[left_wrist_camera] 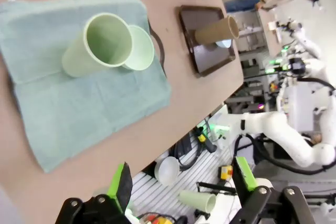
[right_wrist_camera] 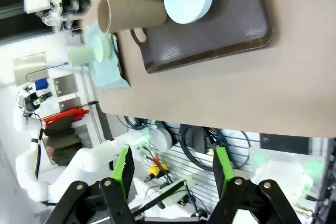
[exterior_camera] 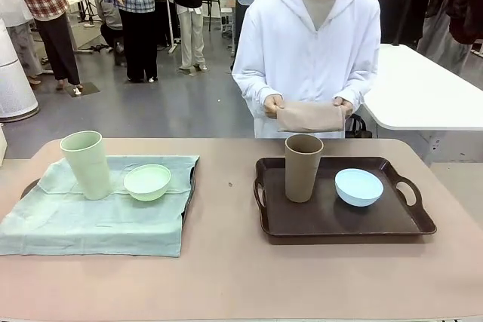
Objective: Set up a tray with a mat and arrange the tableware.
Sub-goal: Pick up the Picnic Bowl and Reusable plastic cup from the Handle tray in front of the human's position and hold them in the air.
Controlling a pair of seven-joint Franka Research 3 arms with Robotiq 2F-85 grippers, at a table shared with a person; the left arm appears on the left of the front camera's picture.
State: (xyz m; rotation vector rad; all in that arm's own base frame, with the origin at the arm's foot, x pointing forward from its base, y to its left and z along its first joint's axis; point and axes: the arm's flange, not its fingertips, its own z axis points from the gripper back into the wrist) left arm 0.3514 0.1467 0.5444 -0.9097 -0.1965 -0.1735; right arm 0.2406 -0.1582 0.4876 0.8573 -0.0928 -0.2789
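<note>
Judging the risk: could topple the tall, tapered matte brown plastic tumbler (exterior_camera: 303, 167) while clearing the bare, smooth dark brown handled tray (exterior_camera: 339, 220), knocking the shallow light blue round bowl (exterior_camera: 358, 186) just beside. Holding nothing in left hand (left_wrist_camera: 182, 170) or right hand (right_wrist_camera: 172, 155), both spread wide. Could also drag the soft, wrinkled pale green cloth mat (exterior_camera: 98, 216) under the pale green tumbler (exterior_camera: 85, 164) and pale green bowl (exterior_camera: 147, 182). Waiting on folded beige cloth (exterior_camera: 309, 117), gripped across the desk (exterior_camera: 226, 277).

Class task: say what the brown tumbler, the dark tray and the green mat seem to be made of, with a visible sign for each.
Tall brown handleless tumbler: probably matte plastic; dull, even surface without shine.
Dark brown handled tray: likely moulded plastic; faint sheen, cut-out handles.
Pale green mat: cloth; soft folds and creases.
</note>
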